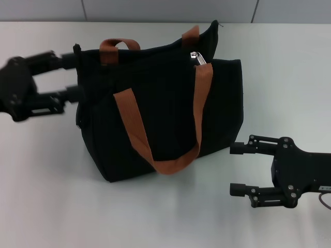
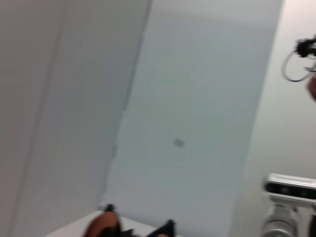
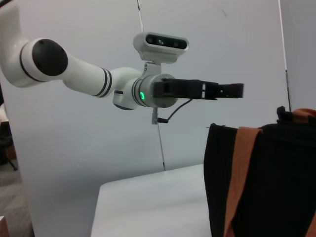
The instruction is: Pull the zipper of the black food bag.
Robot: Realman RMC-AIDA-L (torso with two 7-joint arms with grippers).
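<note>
The black food bag [image 1: 155,113] stands upright mid-table with two orange-brown strap handles [image 1: 135,124]. The silver zipper pull [image 1: 197,57] sits on the top edge near the bag's right end. My left gripper [image 1: 72,77] is open at the bag's left end, its fingertips at the bag's edge. The right wrist view shows the left gripper [image 3: 232,90] a little above the bag's top [image 3: 266,182]. My right gripper [image 1: 239,169] is open and empty, low on the table to the right of the bag. The left wrist view shows only a sliver of the bag [image 2: 165,229].
The white table [image 1: 51,196] runs all around the bag. A grey wall [image 1: 155,10] stands behind the table's far edge.
</note>
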